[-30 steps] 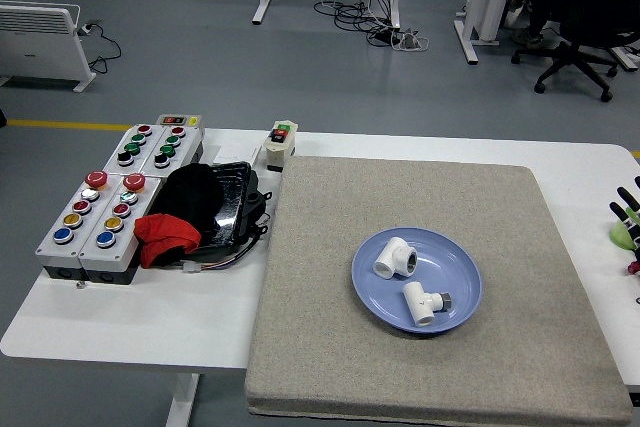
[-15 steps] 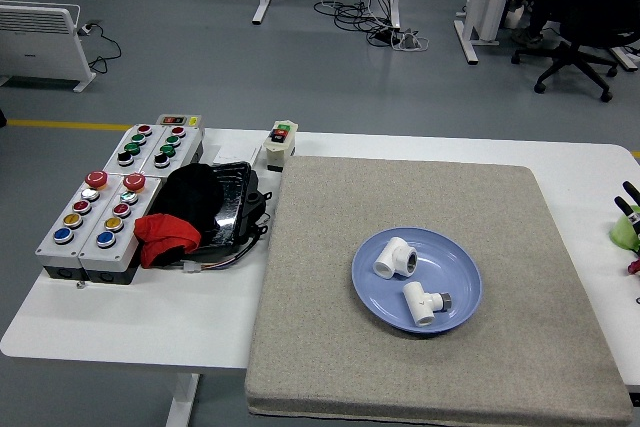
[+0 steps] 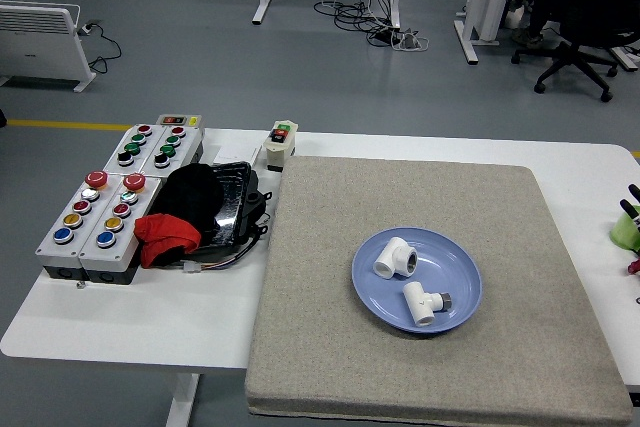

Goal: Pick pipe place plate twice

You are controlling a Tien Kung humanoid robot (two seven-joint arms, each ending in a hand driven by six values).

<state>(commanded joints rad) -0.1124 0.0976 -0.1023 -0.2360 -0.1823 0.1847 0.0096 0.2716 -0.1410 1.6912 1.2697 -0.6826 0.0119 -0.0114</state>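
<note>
A blue plate (image 3: 462, 274) sits on the grey mat (image 3: 420, 197), right of centre. Two white pipe fittings lie in it: one (image 3: 395, 258) at the upper left, the other (image 3: 424, 302) toward the front. My right hand (image 3: 630, 217) shows only as a sliver at the far right edge of the table, well away from the plate, with a patch of green on it. My left hand is out of view.
Grey button boxes (image 3: 100, 212) with coloured buttons stand at the table's left. A black tray (image 3: 225, 202) beside them holds a black and a red cloth (image 3: 165, 235). A small switch box (image 3: 281, 143) stands at the mat's far left corner.
My right hand has drawn back to the right and now shows less at the picture's edge. The plate and both fittings have not moved.
</note>
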